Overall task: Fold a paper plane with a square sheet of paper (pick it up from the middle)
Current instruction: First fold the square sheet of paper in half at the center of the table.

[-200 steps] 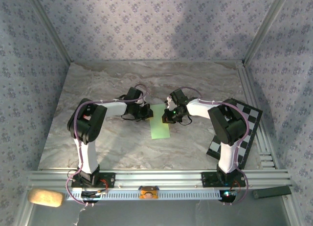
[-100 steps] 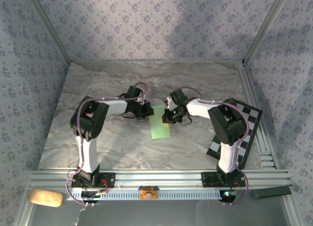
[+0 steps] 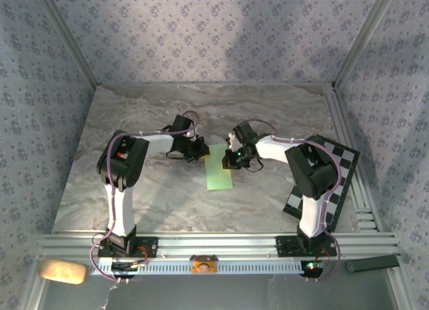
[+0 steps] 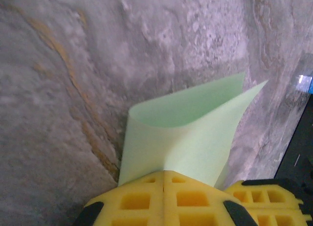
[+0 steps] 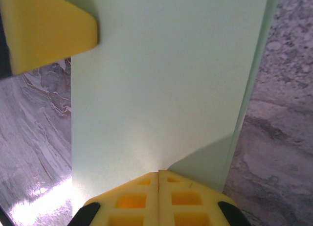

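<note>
Desk point(image 3: 134, 189): the square sheet of paper point(image 3: 220, 172) sits at centre frame in the top view, already doubled into a narrow strip. Its long axis runs top to bottom of frame, tilted slightly.

The left pincer meets it in the upper part, the right about halfway down, and the lower end lies free on the desk. The left pincer point(image 3: 201, 152) comes in from the strip's upper left. The right pincer point(image 3: 231, 164) comes in from the upper right and sits lower along the edge.

Left wrist view: the left pincer point(image 4: 163, 187) is closed, nipping the sheet point(image 4: 195, 133), which curls up in a soft, uncreased loop.

Right wrist view: the right pincer point(image 5: 159, 187) is closed, tips on the flat layer point(image 5: 161, 79). You can't tell whether it pins or pinches.

My read: the lengthwise fold is being creased along the strip's left edge. Left creases, right anchors.
</note>
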